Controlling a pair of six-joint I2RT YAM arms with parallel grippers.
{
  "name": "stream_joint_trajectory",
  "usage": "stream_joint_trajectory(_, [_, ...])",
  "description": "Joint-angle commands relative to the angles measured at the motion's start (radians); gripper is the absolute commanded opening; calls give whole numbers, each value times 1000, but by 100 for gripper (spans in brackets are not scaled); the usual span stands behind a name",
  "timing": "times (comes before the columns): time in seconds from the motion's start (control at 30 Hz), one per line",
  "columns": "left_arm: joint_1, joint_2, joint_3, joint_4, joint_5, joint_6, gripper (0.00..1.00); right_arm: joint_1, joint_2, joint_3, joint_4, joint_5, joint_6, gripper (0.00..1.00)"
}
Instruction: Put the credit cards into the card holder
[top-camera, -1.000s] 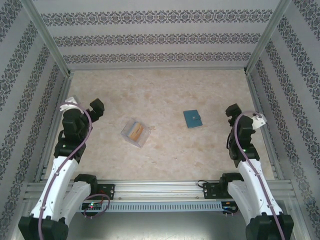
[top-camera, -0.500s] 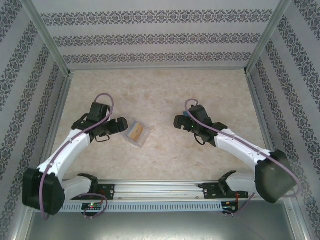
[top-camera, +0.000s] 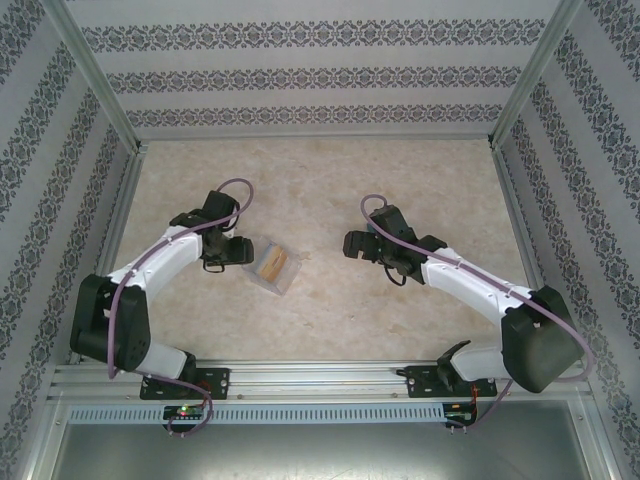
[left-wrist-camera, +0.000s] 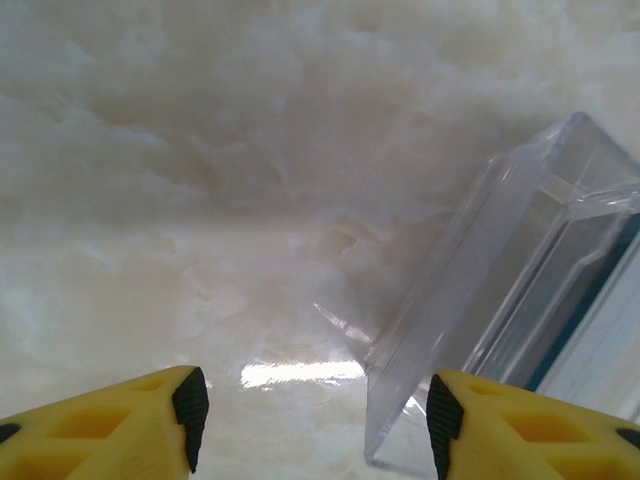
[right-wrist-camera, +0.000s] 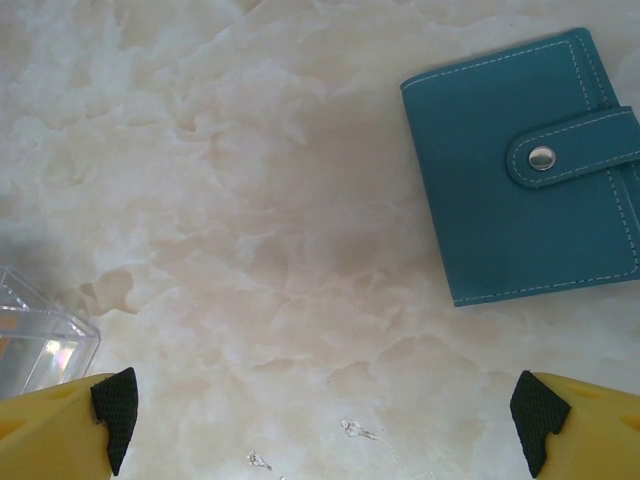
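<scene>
Where wallet (right-wrist-camera: 520, 170) lies, marbled table (top-camera: 320, 180), patterned walls (top-camera: 320, 75)

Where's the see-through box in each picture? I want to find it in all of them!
Top external: the clear box lies left of the middle of the table.
Left wrist: it fills the right side, with its corner close to one of the left fingers.
Right wrist: just a corner pokes in at the lower left, above one of the right fingers.
Shared landmark: the pale marbled table under it.
</scene>
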Motion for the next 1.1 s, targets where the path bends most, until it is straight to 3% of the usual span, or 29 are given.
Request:
stream_joint_trajectory(0.0, [-7,24,26,-16,64,58,54,-6,-37,9,-23,35,-4,98])
stream_joint_trajectory(0.1, [-7,54,48,-32,93,66,45,-10,-59,-6,-25,62,-4,98])
stream_joint_trajectory(0.27, [-7,88,49,-20,148,72,45,-26,-99,-40,-12,58,13,98])
stream_joint_trajectory(0.4, [-7,115,62,-38,134,62,32,-42,-125,-68,8,67,26,98])
stream_joint_trajectory(0.67, [-22,119,70,-29,143,34,17,-72,-147,-78,11,48,19,98])
stream_joint_trajectory(1.07, [-56,119,95,-39,104,-10,3,-87,-177,-119,28,52,31,98])
